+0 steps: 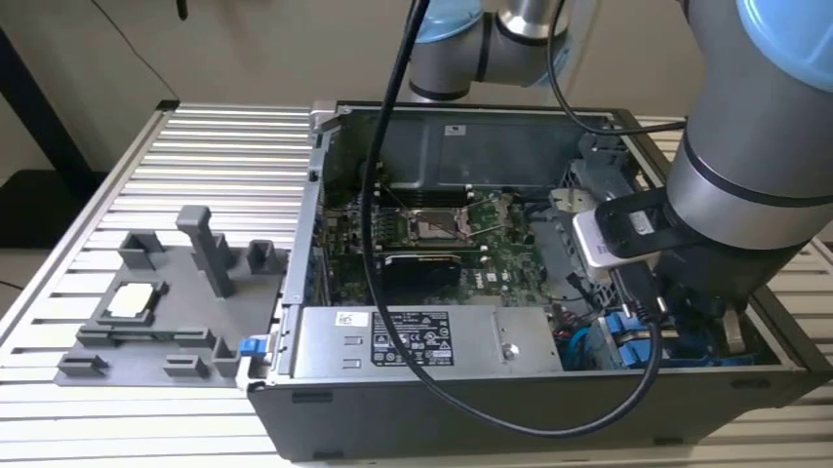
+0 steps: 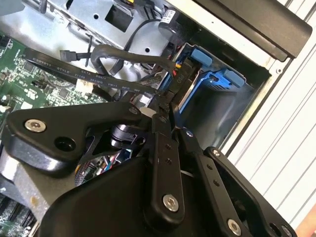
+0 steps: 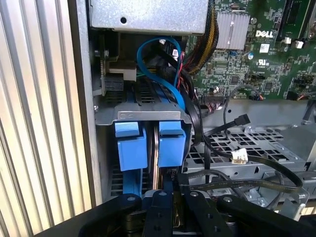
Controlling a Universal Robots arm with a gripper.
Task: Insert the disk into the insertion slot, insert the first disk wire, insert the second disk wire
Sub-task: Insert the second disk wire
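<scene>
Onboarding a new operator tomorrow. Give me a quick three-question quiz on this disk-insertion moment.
1. True or false: the pincer is over the grey fixture plate outside the computer case.
2. The plastic carrier of the disk at the insertion slot is: A red, B blue, C yellow.
3. Fill in: in the exterior view, the power-supply box lies on the exterior view's ___ of the arm.
Key: 1 false, it is inside the case by the slot. 2 B. 3 left.
</scene>
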